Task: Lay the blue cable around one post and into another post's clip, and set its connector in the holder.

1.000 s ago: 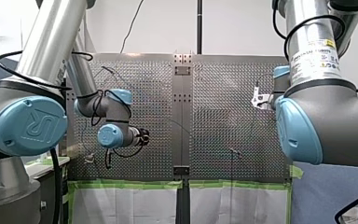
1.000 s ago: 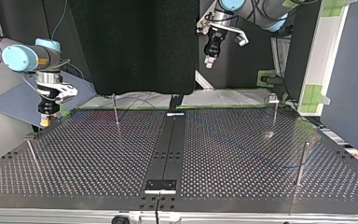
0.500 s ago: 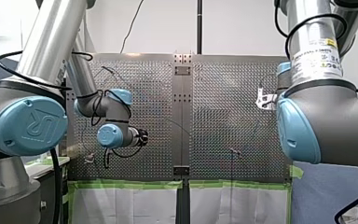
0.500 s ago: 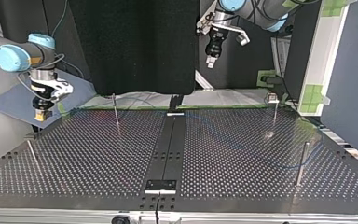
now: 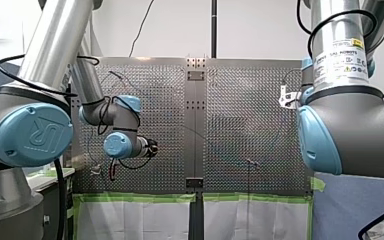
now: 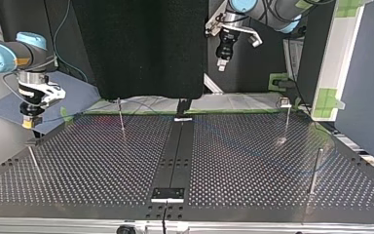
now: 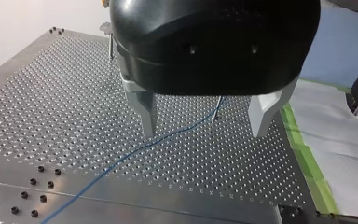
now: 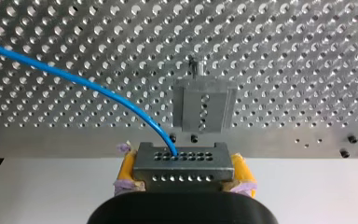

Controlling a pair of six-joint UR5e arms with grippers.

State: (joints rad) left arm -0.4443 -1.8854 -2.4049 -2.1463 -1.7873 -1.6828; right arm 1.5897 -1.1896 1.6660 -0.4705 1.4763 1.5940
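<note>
Right wrist view: right end effector [image 8: 183,164] pinches grey perforated connector block [image 8: 200,170]; next, presumably, seating in slotted grey holder [image 8: 204,109] ahead.

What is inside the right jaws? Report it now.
A grey perforated connector, clamped between yellow pads, with the blue cable running out of it. Its lower part is hidden behind the black housing.

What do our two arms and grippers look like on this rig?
Both arms are silver tubes with pale blue joint caps and black cables looped outside. My left arm shows a UR logo on a cap, my right arm a printed label. The left gripper: black rounded body, metal fingers. The right gripper: black body, yellow pads.
</note>
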